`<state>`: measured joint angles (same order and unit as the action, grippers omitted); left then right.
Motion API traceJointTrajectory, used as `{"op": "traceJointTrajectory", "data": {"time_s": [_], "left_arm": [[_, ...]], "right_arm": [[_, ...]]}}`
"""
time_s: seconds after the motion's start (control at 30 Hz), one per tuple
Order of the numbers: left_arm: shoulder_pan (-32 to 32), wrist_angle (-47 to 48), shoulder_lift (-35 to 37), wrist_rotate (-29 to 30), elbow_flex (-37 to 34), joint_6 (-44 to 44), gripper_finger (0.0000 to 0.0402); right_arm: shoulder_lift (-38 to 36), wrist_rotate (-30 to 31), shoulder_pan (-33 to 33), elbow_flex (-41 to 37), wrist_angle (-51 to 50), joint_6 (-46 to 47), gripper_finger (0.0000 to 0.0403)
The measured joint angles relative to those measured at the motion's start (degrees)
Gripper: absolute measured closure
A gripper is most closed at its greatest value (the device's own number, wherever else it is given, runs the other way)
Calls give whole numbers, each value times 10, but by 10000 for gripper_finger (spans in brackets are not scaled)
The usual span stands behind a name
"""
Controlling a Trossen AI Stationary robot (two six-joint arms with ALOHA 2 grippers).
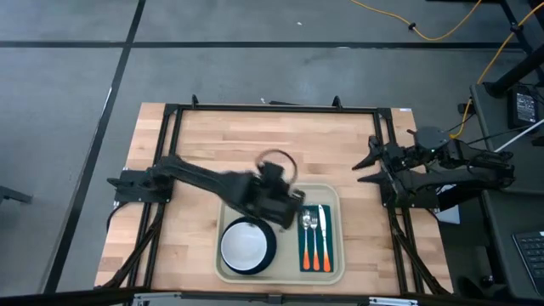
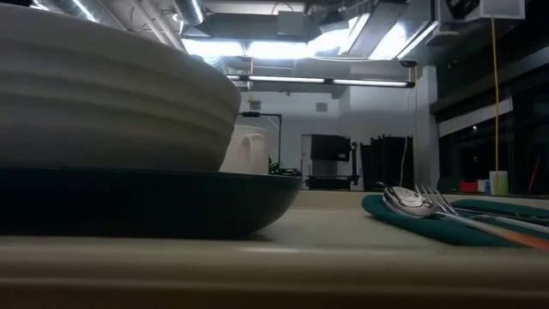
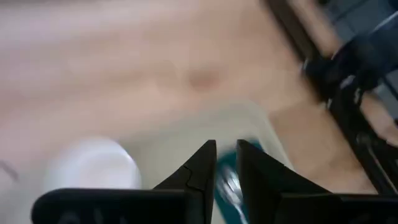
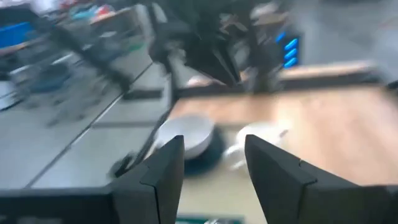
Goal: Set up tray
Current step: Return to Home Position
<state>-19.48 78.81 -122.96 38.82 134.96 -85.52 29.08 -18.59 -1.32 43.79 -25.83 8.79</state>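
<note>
**Tray laid, left arm to go home**

We see the tray (image 1: 287, 265) lying at the near middle of the worktop (image 1: 212, 136), with its long axis running from left to right. It carries a white bowl (image 1: 246, 246) on a dark plate, and on its right part a dark green napkin (image 1: 328, 229) with the cutlery.

The left gripper (image 1: 293, 212) hangs over the tray's far half, just beside the napkin. Its fingers are only slightly spread and pinch nothing. The right gripper (image 1: 364, 161) waits at the right edge of the worktop, well apart from the tray, with its fingers partly spread.

The left arm is therefore the nearer one, and the tray is directly under it. We judge that the move home should go up first, then back to the left, so that the bowl below the arm is not touched.
</note>
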Motion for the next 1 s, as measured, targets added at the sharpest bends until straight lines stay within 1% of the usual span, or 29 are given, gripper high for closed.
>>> {"op": "traceJointTrajectory", "data": {"time_s": [0.03, 0.1, 0.17, 0.2, 0.23, 0.27, 0.33, 0.43, 0.57, 0.63, 0.7, 0.77, 0.87, 0.93, 1.0], "left_arm": [[-1, 17, 22, 30, 0, 25, 343], [-8, 59, 68, 95, 0, 78, 343], [-18, 109, 112, 159, 0, 130, 343], [-24, 117, 134, 187, 0, 158, 343], [-30, 109, 160, 213, -9, 204, 343], [-38, 112, 188, 234, -20, 257, 343], [-49, 110, 245, 258, -36, 318, 343], [-53, 113, 358, 278, -83, 381, 343], [-52, 113, 526, 282, -160, 426, 343], [-52, 112, 608, 277, -208, 424, 343], [-51, 112, 686, 282, -264, 411, 343], [-51, 104, 756, 283, -335, 389, 343], [-52, 47, 842, 262, -487, 368, 343], [-52, -35, 893, 243, -606, 368, 343], [-52, -133, 940, 240, -729, 366, 343]], "right_arm": [[1, 17, 0, 6, 5, -4, 226], [6, 74, 0, 24, 16, -25, 226], [10, 155, 0, 48, 17, -62, 226], [14, 197, 0, 62, 21, -83, 226], [19, 241, 0, 77, 24, -104, 226], [23, 281, 0, 90, 27, -125, 226], [31, 351, 0, 112, 27, -158, 226], [41, 418, -4, 130, 25, -169, 226], [42, 429, -13, 132, 0, -150, 226], [42, 426, -19, 132, -36, -135, 226], [42, 425, -26, 131, -71, -95, 226], [42, 425, -33, 131, -100, -49, 226], [39, 425, -36, 115, -108, 10, 226], [32, 428, -36, 91, -106, 31, 226], [25, 436, -36, 65, -97, 48, 226]]}}
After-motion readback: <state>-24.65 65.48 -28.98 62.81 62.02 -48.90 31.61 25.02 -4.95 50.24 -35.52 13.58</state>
